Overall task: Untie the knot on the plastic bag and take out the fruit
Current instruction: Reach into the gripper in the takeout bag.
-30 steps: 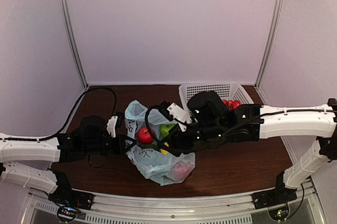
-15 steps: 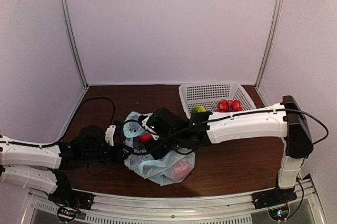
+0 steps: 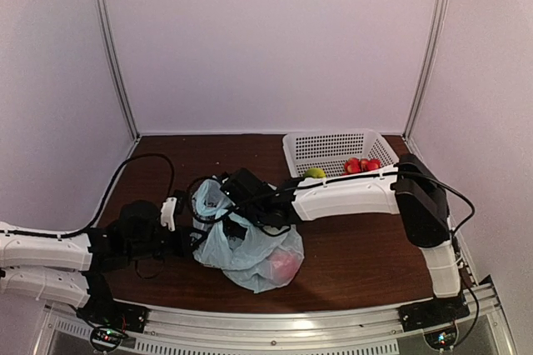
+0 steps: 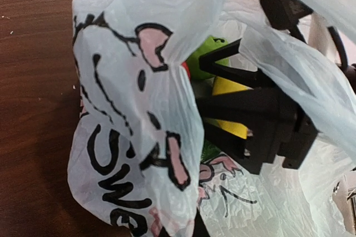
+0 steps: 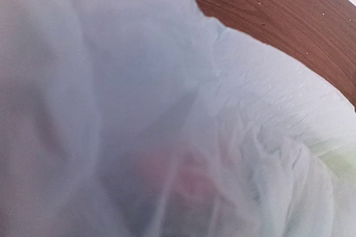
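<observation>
My right wrist camera is giving me almost nothing: pale film of the plastic bag (image 5: 167, 137) is pressing against the lens, a reddish blur is glowing through it, and a strip of table (image 5: 289, 14) is showing at the top right. My left wrist camera is telling far more. It is looking into the bag's open mouth, where my right claw (image 4: 203, 84) is sitting with its black fingers spread apart. A green fruit (image 4: 208, 53) and a yellow fruit (image 4: 231, 89) are lying just behind them (whether either finger is touching them, I cannot tell).

From above, the bag (image 3: 241, 247) is lying on the table's near middle, with a pink-red fruit (image 3: 285, 267) showing through its near right corner. Red fruits (image 3: 362, 165) and a yellow-green one (image 3: 315, 173) are sitting in the white basket (image 3: 329, 145) at the far right.

My right arm is bending at a raised elbow and stretching leftward, wrist dipping into the bag. My left arm is lying low along the near left, its left claw (image 3: 185, 237) closed tight and pinching the bag's left edge.
</observation>
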Available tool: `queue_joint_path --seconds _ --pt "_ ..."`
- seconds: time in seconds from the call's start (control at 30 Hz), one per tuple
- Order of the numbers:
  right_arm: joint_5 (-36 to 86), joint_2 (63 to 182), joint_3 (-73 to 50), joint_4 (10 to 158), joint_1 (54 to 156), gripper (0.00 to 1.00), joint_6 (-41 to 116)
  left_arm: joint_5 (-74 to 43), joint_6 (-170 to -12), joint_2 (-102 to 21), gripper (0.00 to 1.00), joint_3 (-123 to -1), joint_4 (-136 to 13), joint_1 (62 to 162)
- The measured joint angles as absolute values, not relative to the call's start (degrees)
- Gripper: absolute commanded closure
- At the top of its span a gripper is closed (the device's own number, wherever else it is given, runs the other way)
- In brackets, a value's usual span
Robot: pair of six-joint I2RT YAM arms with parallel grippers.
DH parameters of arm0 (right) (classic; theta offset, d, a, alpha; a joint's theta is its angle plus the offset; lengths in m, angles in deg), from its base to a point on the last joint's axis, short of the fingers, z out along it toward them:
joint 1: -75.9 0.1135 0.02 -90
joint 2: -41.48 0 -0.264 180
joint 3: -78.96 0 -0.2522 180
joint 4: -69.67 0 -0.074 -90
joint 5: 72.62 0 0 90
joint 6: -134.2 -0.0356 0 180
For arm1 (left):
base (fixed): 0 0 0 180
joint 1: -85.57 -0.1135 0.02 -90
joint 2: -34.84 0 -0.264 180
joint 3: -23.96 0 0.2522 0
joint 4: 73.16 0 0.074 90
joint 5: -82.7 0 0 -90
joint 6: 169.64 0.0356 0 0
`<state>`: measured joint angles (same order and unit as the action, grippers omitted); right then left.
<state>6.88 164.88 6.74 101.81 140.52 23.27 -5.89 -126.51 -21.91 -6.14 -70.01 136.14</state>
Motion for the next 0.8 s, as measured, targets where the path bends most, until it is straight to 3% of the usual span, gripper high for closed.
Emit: queue_joint_path --seconds 0.23,0.43,0.67,0.8 --pt "6.0 168.8 10.0 101.8 139.8 0.09 22.3 -5.3 -127.2 -19.0 1.0 -4.9 -69.5 136.1" --pt "4.7 169.1 9.8 101.5 139.8 0.04 21.0 -4.9 -127.4 -18.5 1.0 -4.9 -69.2 136.1" --pt "1.9 173.3 13.3 99.7 138.8 0.06 20.4 -4.9 -127.6 -18.6 1.0 -4.9 -69.2 136.1" --pt "1.7 174.7 13.8 98.3 138.1 0.17 21.8 -4.9 -127.8 -18.5 1.0 -4.9 -69.2 136.1"
